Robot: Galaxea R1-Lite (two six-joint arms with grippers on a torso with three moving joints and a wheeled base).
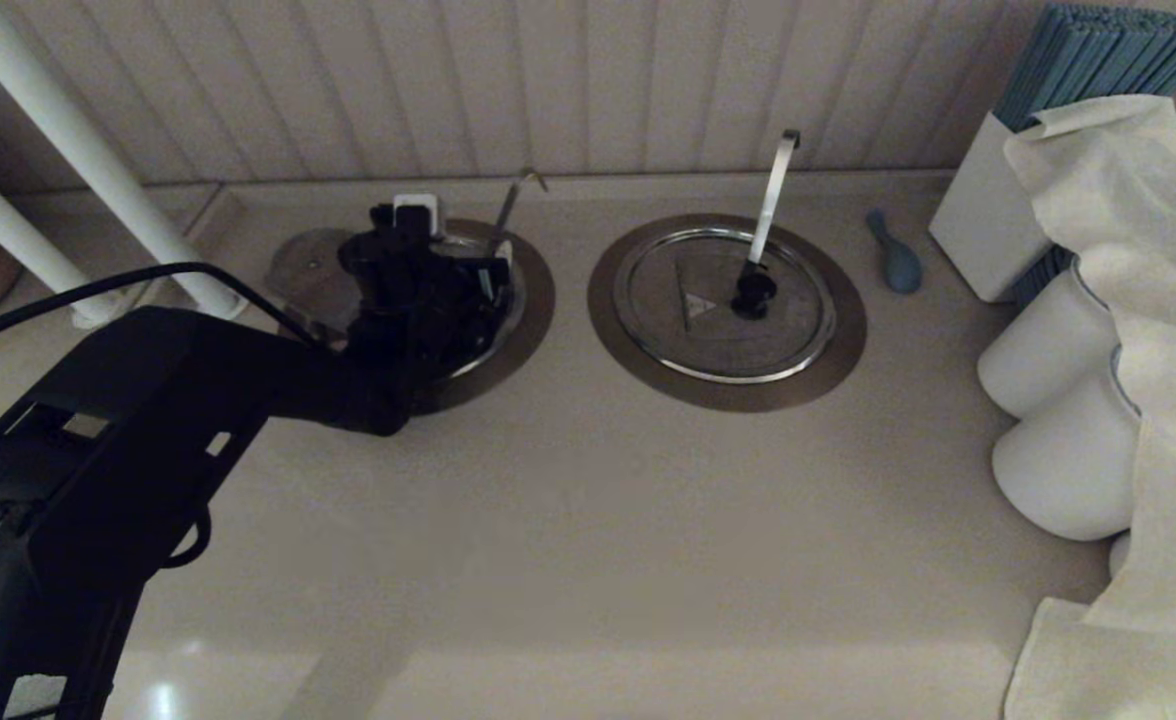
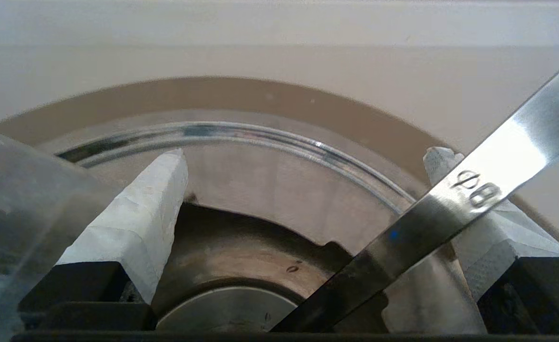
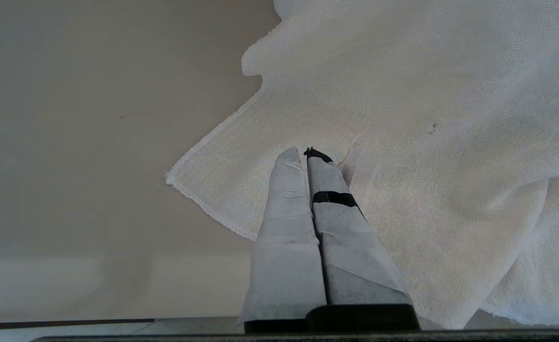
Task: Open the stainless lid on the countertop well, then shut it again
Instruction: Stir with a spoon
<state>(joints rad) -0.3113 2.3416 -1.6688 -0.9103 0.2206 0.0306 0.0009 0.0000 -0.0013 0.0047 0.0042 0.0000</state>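
Countertop well (image 1: 533, 300): uncovered, rod handle (image 1: 510, 208) rising at its far rim. Stainless lid (image 1: 306, 268): slid off onto the well's left collar. Left gripper (image 1: 433, 285): over the well, fingers (image 2: 139, 223) spread; lid lies leftward. Right gripper (image 3: 306, 156): pressed together, over white cloth (image 3: 427, 142), well apart.

The left end effector (image 1: 468, 285) hangs over the countertop well (image 1: 523, 330), fingers apart, the thin hooked rod (image 1: 508, 205) crossing the gap near one fingertip (image 2: 443, 161). The stainless lid (image 1: 308, 268) lies beside the well, blocking that side. The twin lid (image 1: 723, 300) with its upright bright handle (image 1: 773, 195) stands well apart. The front surface (image 1: 568, 530) lies open; white jars (image 1: 1058, 400) and draped cloth (image 1: 1138, 300) crowd the right edge, the pinched-together right end effector (image 3: 308, 156) over that cloth.
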